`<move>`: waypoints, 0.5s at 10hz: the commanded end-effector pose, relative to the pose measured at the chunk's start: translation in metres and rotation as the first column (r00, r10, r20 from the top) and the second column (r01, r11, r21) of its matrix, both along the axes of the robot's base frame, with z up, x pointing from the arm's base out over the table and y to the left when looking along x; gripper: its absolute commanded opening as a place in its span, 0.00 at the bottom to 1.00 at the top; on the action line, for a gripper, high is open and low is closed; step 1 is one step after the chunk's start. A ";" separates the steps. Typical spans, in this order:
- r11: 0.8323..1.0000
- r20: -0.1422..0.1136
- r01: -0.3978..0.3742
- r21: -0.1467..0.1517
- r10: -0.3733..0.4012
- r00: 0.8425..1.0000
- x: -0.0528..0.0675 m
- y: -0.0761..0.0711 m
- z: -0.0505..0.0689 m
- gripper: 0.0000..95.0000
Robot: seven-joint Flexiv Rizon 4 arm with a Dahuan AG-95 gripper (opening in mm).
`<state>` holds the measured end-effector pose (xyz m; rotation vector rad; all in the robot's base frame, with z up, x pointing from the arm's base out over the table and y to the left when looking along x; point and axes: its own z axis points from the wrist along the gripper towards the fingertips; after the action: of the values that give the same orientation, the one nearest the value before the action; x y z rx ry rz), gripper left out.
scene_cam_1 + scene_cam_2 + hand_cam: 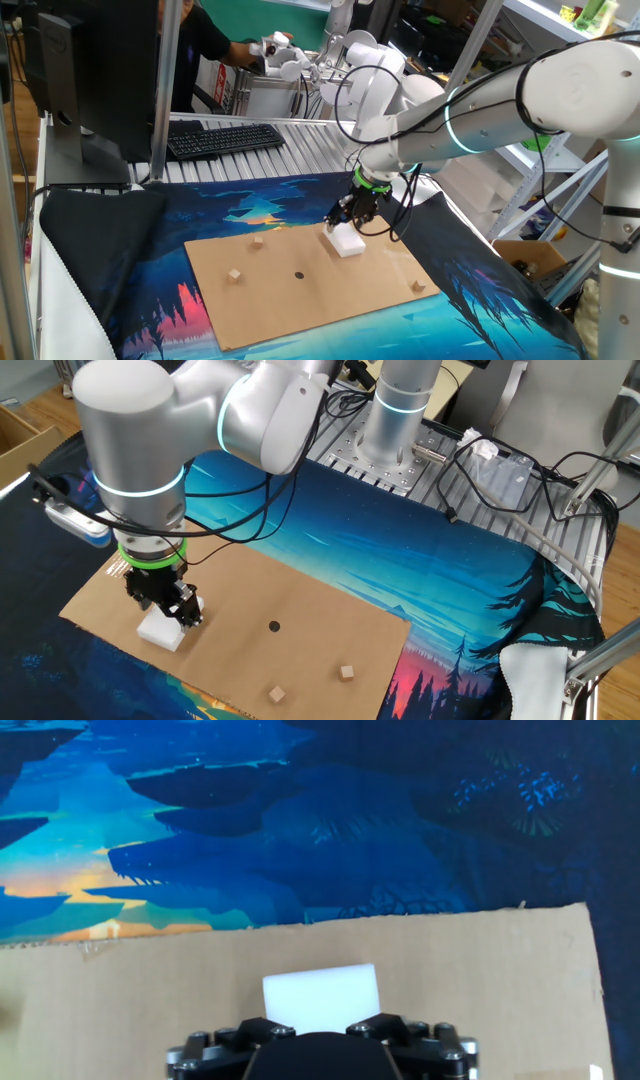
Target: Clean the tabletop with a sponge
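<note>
End effector [349, 218]: pointed down, fingers seemingly spread, nothing gripped. Sponge [346, 240]: lies directly beneath on the cardboard tabletop [330, 290], long axis seen up-down in hand view.

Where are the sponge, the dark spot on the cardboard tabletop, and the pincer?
sponge [347, 241]: one fixed view, top face of the white block.
dark spot [274, 626]: the other fixed view, its centre.
pincer [172, 612]: the other fixed view, between the fingertips above the sponge.
</note>
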<state>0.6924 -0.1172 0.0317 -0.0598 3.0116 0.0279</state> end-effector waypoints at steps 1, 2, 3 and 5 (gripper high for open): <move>1.000 0.004 -0.003 -0.001 0.003 1.000 0.000 0.000 -0.001 1.00; 1.000 0.005 -0.004 -0.001 0.004 1.000 0.000 0.000 -0.002 1.00; 1.000 0.006 -0.007 -0.001 0.007 1.000 0.000 0.000 -0.003 0.80; 1.000 0.008 -0.016 -0.001 0.016 1.000 0.000 0.000 -0.003 0.80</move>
<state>0.6918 -0.1178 0.0287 -0.0855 3.0024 0.0280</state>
